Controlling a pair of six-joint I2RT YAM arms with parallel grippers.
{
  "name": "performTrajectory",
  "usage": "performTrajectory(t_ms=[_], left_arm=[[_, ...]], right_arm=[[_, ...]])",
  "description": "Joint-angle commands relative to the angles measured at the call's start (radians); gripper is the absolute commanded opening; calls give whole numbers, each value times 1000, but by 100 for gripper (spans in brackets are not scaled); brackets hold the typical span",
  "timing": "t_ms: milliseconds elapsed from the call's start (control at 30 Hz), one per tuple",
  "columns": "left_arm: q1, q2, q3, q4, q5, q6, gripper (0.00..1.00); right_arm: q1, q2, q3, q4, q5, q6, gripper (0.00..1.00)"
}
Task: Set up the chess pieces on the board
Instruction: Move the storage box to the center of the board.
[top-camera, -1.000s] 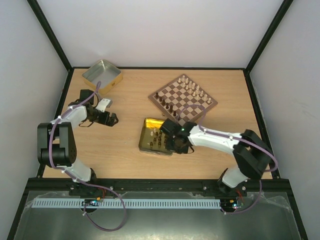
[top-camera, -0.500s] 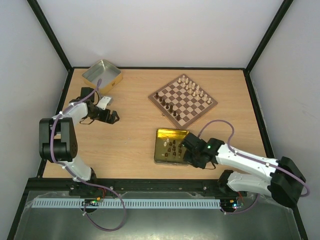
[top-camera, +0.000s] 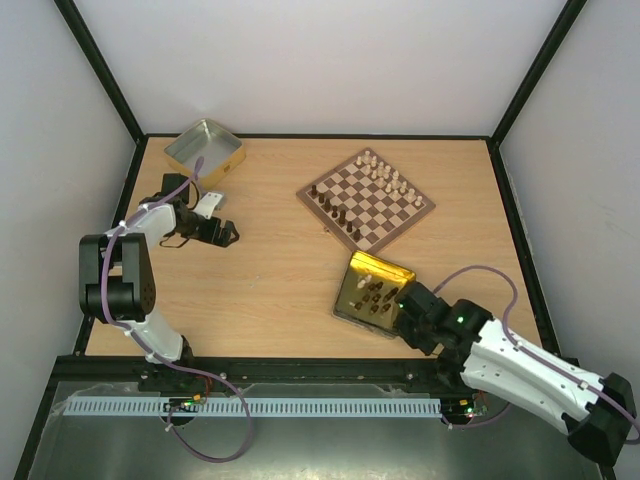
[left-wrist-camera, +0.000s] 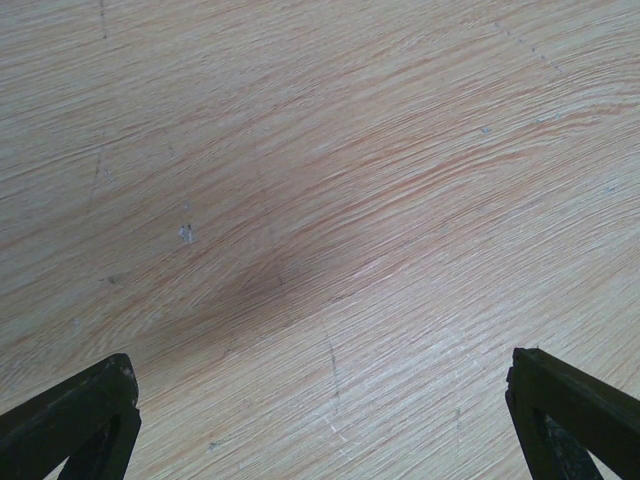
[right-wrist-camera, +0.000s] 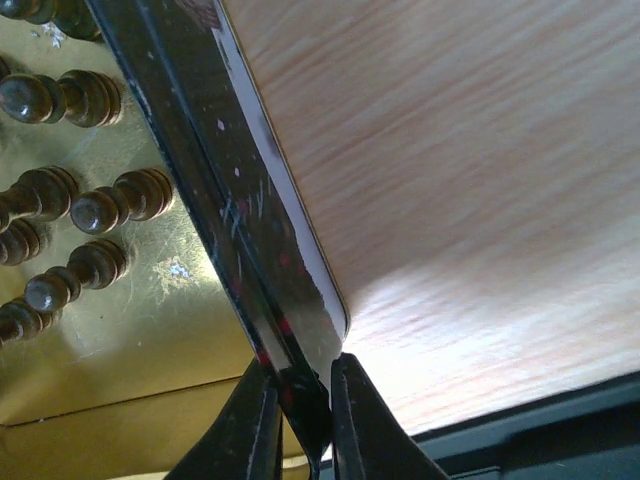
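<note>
The chessboard (top-camera: 366, 199) lies at the back right of the table with cream-white pieces (top-camera: 385, 175) along its far edge and a few dark pieces (top-camera: 335, 211) along its near-left edge. A yellow-gold tin (top-camera: 375, 292) at the front right holds several dark brown pieces (top-camera: 374, 294); they also show in the right wrist view (right-wrist-camera: 100, 205). My right gripper (top-camera: 408, 313) is shut on the tin's right wall. My left gripper (top-camera: 226, 236) is open and empty over bare table at the left, its fingertips (left-wrist-camera: 70, 415) wide apart.
A silver square tin (top-camera: 204, 152) stands at the back left corner. A black frame rail (top-camera: 300, 372) runs along the table's near edge. The right arm's white links (top-camera: 530, 375) reach over that edge.
My right gripper has dragged the yellow-gold tin right and toward the near edge, and the right arm swung down and right. The left arm has barely moved.
</note>
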Motion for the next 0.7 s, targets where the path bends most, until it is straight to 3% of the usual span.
performTrajectory(t_ms=[0, 233, 667], left_arm=[[-3, 12, 18, -28, 8, 19, 100], [-10, 22, 3, -11, 24, 6, 100], [-19, 6, -58, 14, 19, 19, 100]], right_arm=[[-11, -81, -27, -207, 81, 112, 10], [-12, -81, 36, -303, 141, 97, 12], [-12, 18, 87, -240, 133, 24, 21]])
